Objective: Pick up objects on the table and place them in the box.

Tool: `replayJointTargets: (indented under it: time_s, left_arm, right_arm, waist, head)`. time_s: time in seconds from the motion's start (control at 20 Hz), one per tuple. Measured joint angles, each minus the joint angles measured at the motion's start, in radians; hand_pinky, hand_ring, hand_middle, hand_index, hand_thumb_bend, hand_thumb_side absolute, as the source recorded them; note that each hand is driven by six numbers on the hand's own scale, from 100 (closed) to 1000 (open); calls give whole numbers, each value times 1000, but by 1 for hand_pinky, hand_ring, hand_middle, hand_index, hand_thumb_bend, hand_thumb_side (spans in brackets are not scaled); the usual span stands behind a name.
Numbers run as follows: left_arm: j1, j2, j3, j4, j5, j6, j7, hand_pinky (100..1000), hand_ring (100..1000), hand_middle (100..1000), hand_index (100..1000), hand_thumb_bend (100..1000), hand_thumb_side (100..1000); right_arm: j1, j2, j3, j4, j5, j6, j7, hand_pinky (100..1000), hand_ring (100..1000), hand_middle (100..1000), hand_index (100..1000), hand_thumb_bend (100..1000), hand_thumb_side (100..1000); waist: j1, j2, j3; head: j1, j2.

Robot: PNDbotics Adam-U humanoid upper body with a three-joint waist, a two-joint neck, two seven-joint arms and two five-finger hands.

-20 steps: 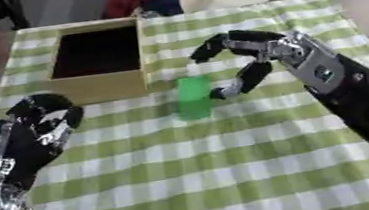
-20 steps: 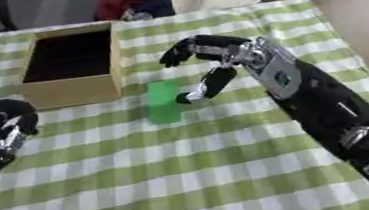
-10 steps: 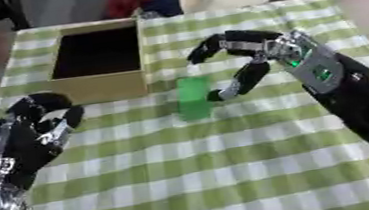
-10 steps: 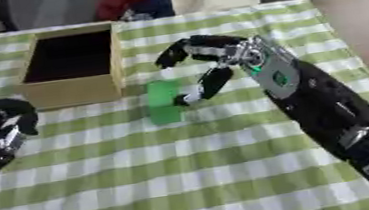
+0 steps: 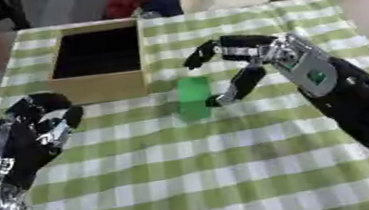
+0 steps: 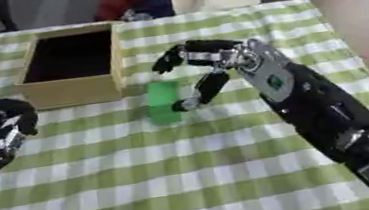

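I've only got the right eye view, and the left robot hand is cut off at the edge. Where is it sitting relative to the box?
Observer: The left eye view shows the whole left robot hand. It rests on the checked cloth, nearer the robot than the box and apart from it.
Operator: And its arm, is it near the green object?
Observer: No. The left forearm runs down to the lower left corner, well left of the green object, which stands by the right robot hand.
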Motion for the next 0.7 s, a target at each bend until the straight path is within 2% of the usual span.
replayJointTargets:
  time_s: [0.7]
  left_arm:
    - [0, 0, 0, 0, 0, 0, 0, 504, 707, 596, 630, 570, 246]
  right_arm:
    - [-6, 41, -12, 101, 99, -9, -25, 859, 819, 772, 893, 469, 312]
  waist:
    - [6, 1, 1]
  head:
    - [-6, 0]
